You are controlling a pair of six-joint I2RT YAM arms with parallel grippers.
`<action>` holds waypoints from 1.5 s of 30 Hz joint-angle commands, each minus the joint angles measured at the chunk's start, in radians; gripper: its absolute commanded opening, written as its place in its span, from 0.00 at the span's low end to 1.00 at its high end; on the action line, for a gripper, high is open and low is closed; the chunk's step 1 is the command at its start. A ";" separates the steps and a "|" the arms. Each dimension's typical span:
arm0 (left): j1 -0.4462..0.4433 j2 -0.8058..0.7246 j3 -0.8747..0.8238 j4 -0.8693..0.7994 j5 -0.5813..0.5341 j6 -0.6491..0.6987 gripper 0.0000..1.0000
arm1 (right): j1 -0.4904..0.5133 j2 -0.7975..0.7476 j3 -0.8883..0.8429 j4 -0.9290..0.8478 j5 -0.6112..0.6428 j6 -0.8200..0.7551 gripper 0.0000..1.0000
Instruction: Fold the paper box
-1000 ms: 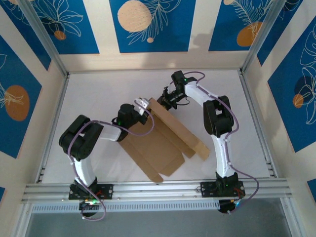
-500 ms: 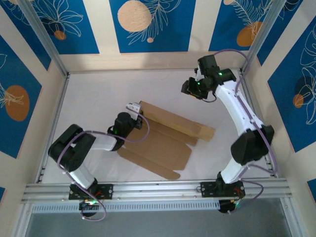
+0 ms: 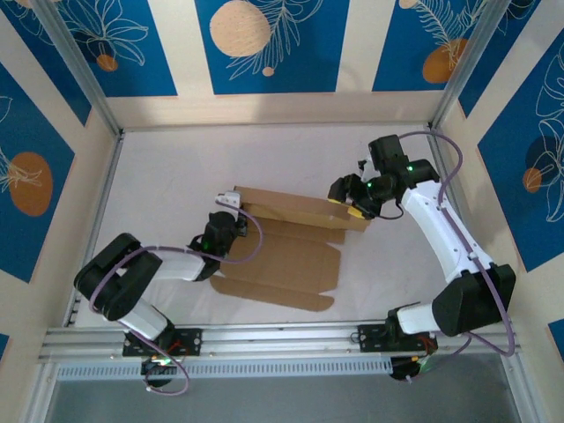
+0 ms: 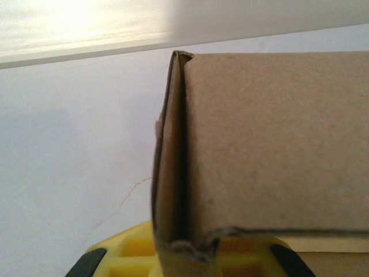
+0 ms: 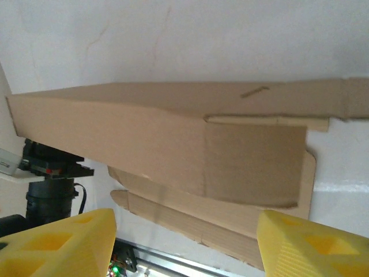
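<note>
Far half of table [image 3: 176,167] open. Raised wall of the paper box [image 3: 291,256] spans left gripper [image 3: 233,199] to right gripper [image 3: 348,204], blocking the middle.

The top camera looks down over the table [image 3: 176,167]. Both wrist cameras face the paper box [image 3: 291,256] closely, from opposite ends.

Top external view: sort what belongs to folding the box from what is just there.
Belongs to the job:
paper box
left gripper, shut on one end of the box's raised wall
right gripper, open near the other end

Just there:
table
blue patterned wall panels
metal rail at the near edge
</note>
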 commanded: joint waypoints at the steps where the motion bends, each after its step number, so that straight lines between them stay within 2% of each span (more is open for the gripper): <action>1: -0.011 -0.016 -0.016 -0.008 -0.044 -0.019 0.00 | -0.013 -0.009 -0.044 0.053 -0.048 -0.005 0.64; 3: -0.011 -0.020 -0.017 -0.004 -0.039 -0.017 0.00 | -0.017 0.002 -0.069 0.093 -0.053 0.000 0.64; 16: -0.013 -0.005 -0.035 0.018 -0.027 -0.024 0.00 | -0.033 0.090 -0.207 0.489 -0.328 0.078 0.59; 21: -0.011 -0.002 -0.039 0.023 -0.033 -0.034 0.00 | -0.057 0.074 -0.308 0.678 -0.429 0.161 0.52; 28: -0.013 -0.007 -0.047 0.024 -0.043 -0.039 0.00 | -0.086 0.062 -0.435 0.968 -0.577 0.301 0.52; 34: -0.013 -0.002 -0.047 0.028 -0.041 -0.044 0.00 | -0.104 0.070 -0.551 1.293 -0.697 0.441 0.51; 40: -0.012 0.005 -0.048 0.028 -0.038 -0.042 0.00 | -0.113 0.084 -0.593 1.481 -0.739 0.529 0.37; 45: -0.013 0.011 -0.050 0.031 -0.032 -0.037 0.00 | -0.106 0.131 -0.590 1.583 -0.780 0.588 0.35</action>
